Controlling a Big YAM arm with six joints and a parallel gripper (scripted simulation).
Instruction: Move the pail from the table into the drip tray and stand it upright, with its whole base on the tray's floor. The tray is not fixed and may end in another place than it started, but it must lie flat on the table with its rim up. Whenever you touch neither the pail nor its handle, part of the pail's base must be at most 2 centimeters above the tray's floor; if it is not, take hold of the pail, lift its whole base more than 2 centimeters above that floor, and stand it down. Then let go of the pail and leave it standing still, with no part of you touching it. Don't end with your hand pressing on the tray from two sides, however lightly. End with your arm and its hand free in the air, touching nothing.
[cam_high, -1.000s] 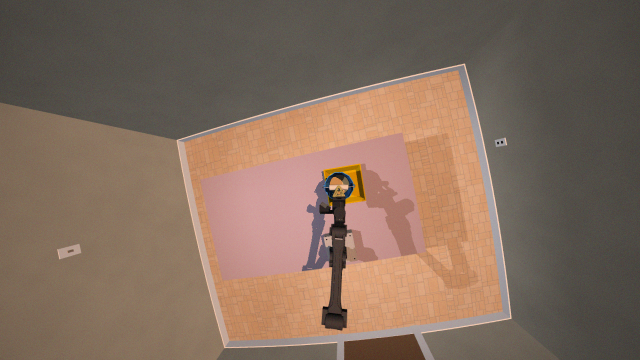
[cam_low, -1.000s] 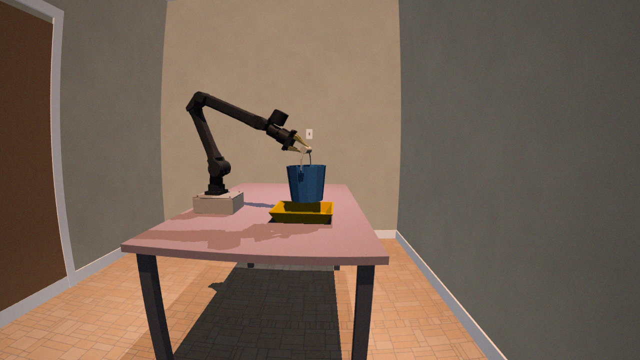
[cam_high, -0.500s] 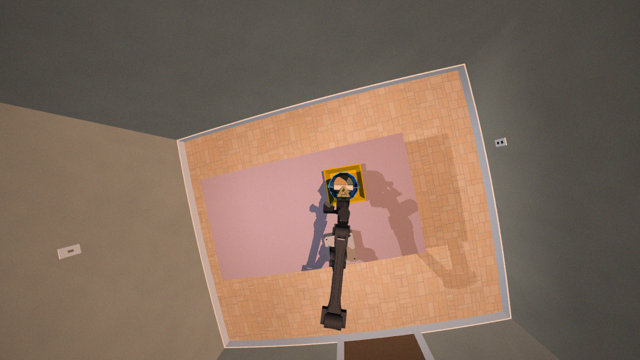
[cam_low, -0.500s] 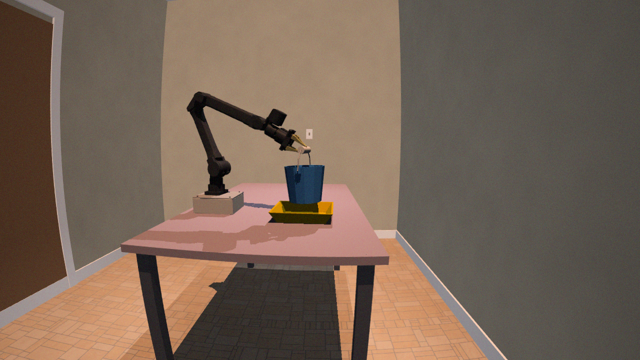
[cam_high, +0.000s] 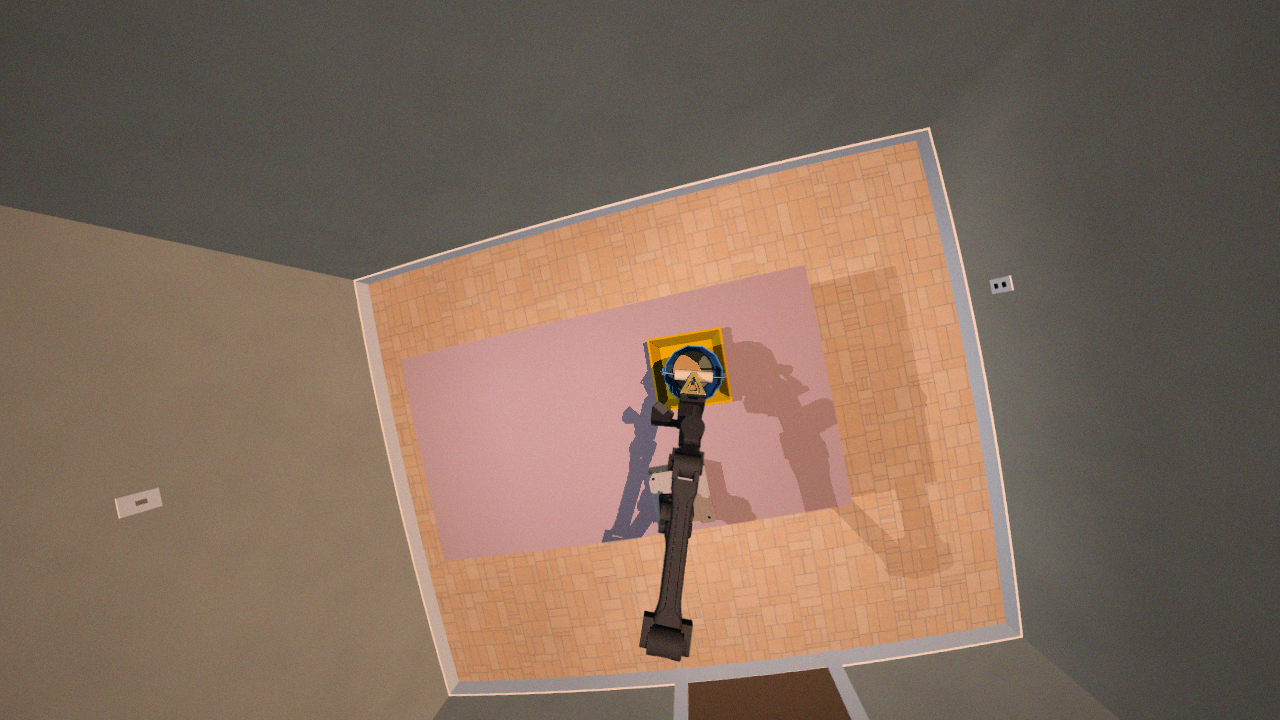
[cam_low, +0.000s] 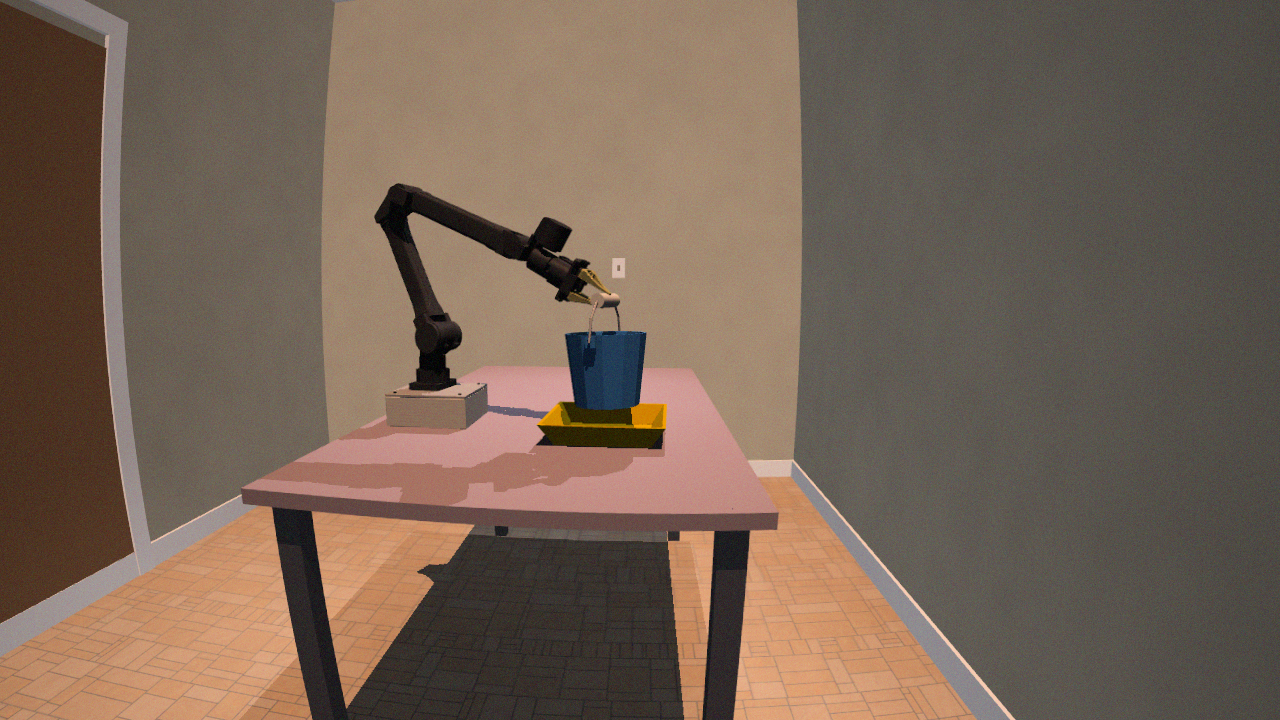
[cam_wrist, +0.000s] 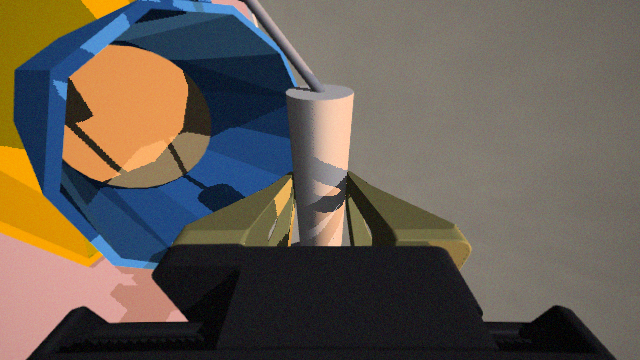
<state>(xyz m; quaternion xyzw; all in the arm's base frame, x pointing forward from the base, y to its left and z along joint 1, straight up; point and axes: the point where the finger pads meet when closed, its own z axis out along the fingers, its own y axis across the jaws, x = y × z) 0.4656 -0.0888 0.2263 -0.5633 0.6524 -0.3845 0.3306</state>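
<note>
The blue pail (cam_low: 605, 368) hangs upright from its wire handle, over the yellow drip tray (cam_low: 604, 424). Its base sits at about the height of the tray's rim; I cannot tell whether it touches the floor. My gripper (cam_low: 605, 294) is shut on the handle's pale round grip (cam_wrist: 320, 160), above the pail. From above, the pail (cam_high: 696, 369) covers the near right part of the tray (cam_high: 687, 368). In the wrist view the pail's orange floor (cam_wrist: 131, 114) shows inside the blue wall, with the yellow tray (cam_wrist: 30, 205) behind it.
The tray lies flat on the pink table (cam_low: 537, 456), rim up, right of the arm's grey base block (cam_low: 436, 404). The table's right edge runs close past the tray.
</note>
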